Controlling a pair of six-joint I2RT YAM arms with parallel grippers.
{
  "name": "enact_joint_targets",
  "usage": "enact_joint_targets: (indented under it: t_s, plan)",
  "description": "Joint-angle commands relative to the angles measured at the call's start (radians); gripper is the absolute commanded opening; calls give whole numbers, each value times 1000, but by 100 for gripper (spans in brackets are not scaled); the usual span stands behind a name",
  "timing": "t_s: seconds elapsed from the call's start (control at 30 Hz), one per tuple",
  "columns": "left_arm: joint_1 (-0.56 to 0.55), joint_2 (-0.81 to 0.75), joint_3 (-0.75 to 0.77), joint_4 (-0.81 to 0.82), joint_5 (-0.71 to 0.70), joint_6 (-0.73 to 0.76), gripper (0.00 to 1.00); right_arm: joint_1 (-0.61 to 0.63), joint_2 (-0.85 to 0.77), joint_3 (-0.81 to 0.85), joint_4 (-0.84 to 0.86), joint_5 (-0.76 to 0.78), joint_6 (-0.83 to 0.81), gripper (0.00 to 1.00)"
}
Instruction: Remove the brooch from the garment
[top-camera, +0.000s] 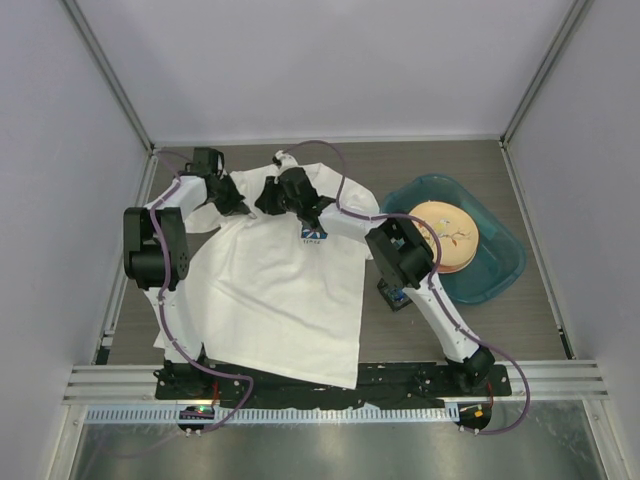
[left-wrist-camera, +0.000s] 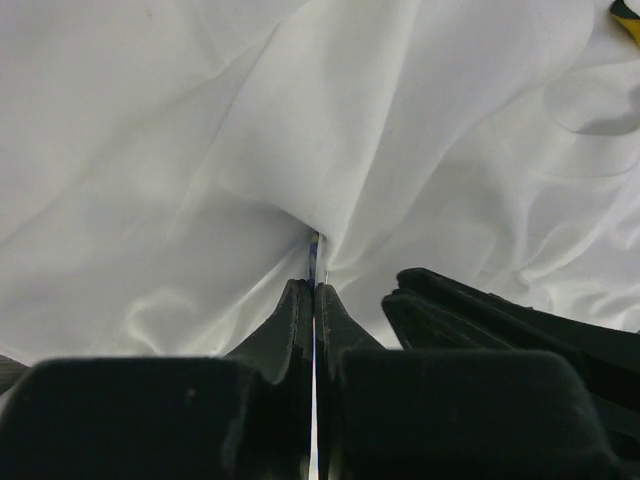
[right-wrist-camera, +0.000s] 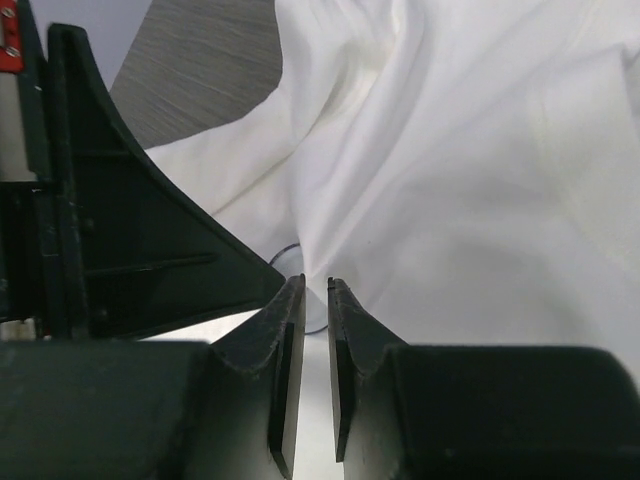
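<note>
Only a thin blue sliver of the tiny dark-blue brooch (left-wrist-camera: 314, 250) is seen. It is pinched, with a peak of cloth, in the closed left tool (left-wrist-camera: 313, 286), beyond and left of the printed blue-and-white flower emblem (top-camera: 313, 235) on the white short-sleeved T-shirt (top-camera: 270, 290). The right tool (right-wrist-camera: 316, 284), nearer the emblem, is held narrowly apart at a fold; whether cloth is caught cannot be told. The brooch is probably best drawn off slowly while the cloth beside it is held down, so nothing is torn.
</note>
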Motion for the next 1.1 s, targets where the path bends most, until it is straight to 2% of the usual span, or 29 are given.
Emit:
enact_joint_targets:
  t_s: [0.0, 0.57, 0.73, 1.07]
  plan:
    - [-6, 1, -13, -2, 14, 13, 2, 7, 25, 63, 7, -41, 78, 21]
    - [-5, 58, 53, -61, -8, 106, 0, 4, 118, 152, 28, -107, 52, 21]
    - [-5, 82, 79, -86, 9, 123, 0, 2, 160, 204, -6, -133, 36, 18]
    - [-2, 119, 137, -126, 20, 120, 0, 7, 166, 196, -45, -127, 7, 13]
